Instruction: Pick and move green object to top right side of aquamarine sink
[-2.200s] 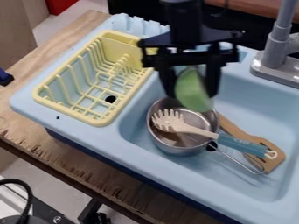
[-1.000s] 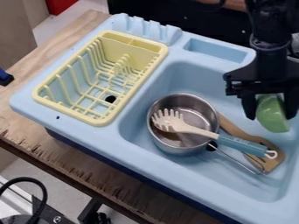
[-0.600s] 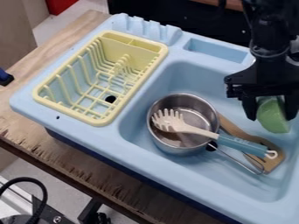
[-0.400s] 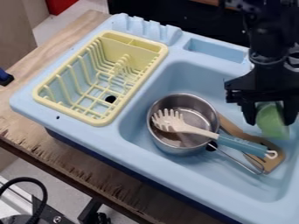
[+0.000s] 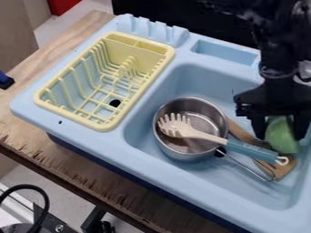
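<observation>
While the pale blue sink (image 5: 182,182) spreads out beneath and all round the claw, the black arm (image 5: 279,59) comes down over its right-hand part in the camera view. The claw (image 5: 280,133) at its end is clamped on the green object, one finger to each side.

The yellow drying rack (image 5: 70,117) lies well apart from the claw, to its left in the view. Nearer on that same side, the metal pot (image 5: 182,154) sits in the basin. Below the claw lies the wooden spatula (image 5: 282,169), and the pasta server (image 5: 203,135) leans out of the pot, its handle pointing to just under the claw.

Smallest of these, the green object (image 5: 282,138) sits between the fingers, its rounded lower part hanging below them. It looks light, stiff and smooth, probably plastic and hardly fragile. The present hold across its broad sides seems right; taken nearer the rounded end, it could slip or swivel. A firm, moderate squeeze should do. It would best be let go low, beyond the claw towards the top right, clear of spatula and handle, since that curved shape may roll.
</observation>
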You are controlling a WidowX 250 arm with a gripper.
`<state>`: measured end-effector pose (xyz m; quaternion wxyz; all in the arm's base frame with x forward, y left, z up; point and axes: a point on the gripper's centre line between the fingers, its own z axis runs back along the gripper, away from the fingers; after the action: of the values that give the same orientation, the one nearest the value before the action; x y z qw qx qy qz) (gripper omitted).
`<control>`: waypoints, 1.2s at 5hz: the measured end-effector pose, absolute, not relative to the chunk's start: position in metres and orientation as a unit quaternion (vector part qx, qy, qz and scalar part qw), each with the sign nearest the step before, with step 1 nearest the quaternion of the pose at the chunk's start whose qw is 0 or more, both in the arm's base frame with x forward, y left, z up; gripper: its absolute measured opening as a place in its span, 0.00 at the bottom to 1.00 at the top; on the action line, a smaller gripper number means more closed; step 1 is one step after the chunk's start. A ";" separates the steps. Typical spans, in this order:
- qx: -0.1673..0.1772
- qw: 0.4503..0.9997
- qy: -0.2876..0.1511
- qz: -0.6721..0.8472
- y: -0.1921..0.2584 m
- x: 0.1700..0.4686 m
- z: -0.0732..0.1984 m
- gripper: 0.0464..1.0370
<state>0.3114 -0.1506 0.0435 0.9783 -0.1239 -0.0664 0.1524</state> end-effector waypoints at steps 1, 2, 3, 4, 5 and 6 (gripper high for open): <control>-0.128 0.977 -0.072 0.153 -0.152 0.314 0.040 0.71; -0.146 0.974 -0.064 0.162 -0.149 0.315 0.040 0.94; -0.176 0.965 -0.055 0.184 -0.143 0.316 0.048 0.96; -0.202 0.957 -0.046 0.202 -0.137 0.316 0.060 0.96; -0.208 0.954 -0.035 0.212 -0.135 0.315 0.063 0.96; -0.209 0.952 -0.036 0.220 -0.134 0.314 0.069 0.96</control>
<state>0.3142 -0.1344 0.0691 0.9521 -0.2093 -0.0361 0.2199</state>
